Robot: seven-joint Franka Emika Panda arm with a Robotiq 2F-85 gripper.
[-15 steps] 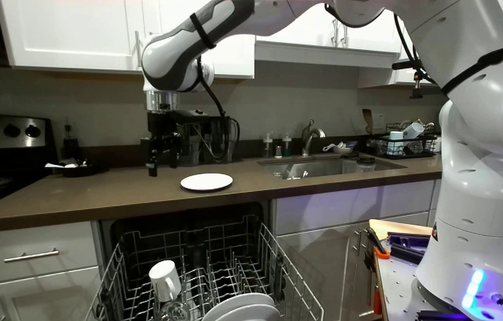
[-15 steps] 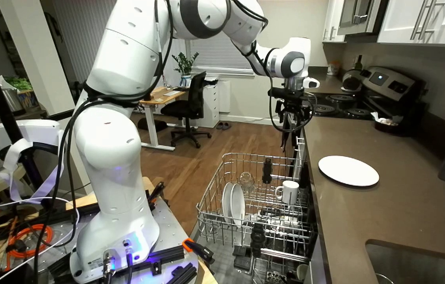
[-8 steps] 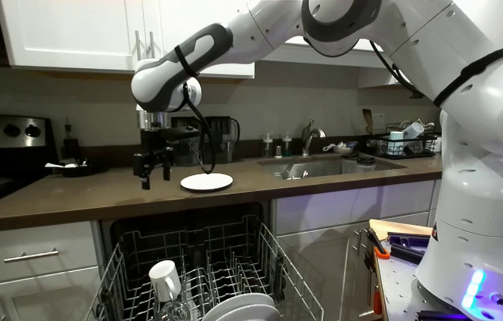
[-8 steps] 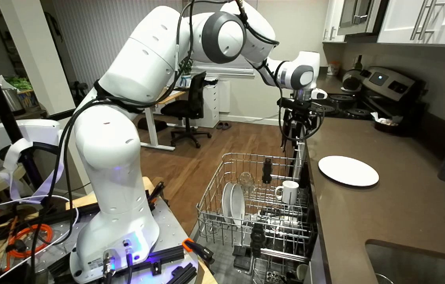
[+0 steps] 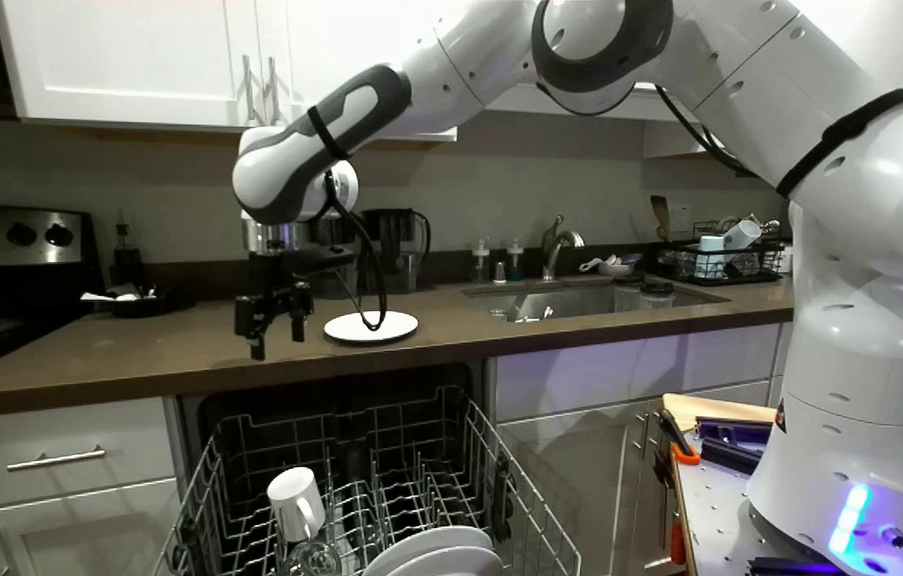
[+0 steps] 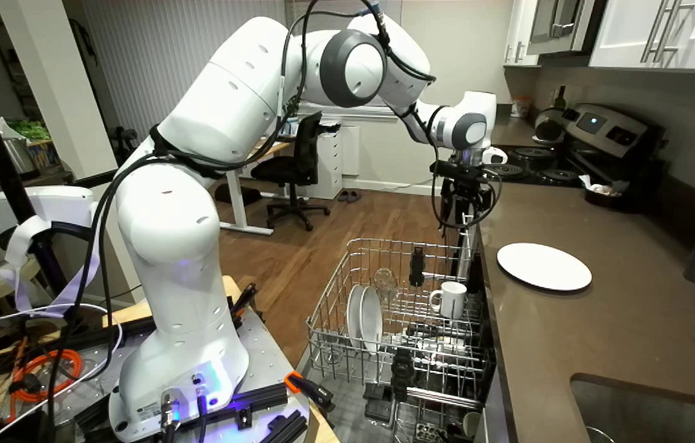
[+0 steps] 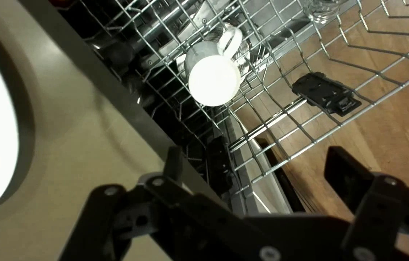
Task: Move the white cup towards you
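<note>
The white cup (image 5: 293, 500) sits in the dishwasher's upper rack, slightly tilted, handle to one side. It also shows in an exterior view (image 6: 450, 299) near the counter side of the rack. In the wrist view the cup (image 7: 214, 80) turns a bright, closed-looking end upward, beyond the fingertips. My gripper (image 5: 277, 340) points down at about counter height, above and apart from the cup. In the wrist view my gripper (image 7: 257, 165) is open, fingers wide apart, with nothing between them. In an exterior view the fingertips are partly hidden behind cables and the rack.
The pulled-out wire rack (image 5: 531, 488) holds two plates (image 5: 439, 552) and a clear glass (image 6: 385, 280). The counter edge (image 7: 117, 98) runs beside the rack. A flat white plate (image 5: 371, 326) lies on the counter. A sink (image 5: 531, 302) is farther along.
My gripper has moved down and slightly left in an exterior view, from above the counter to near its front edge. It stays open. The cup and rack have not moved.
</note>
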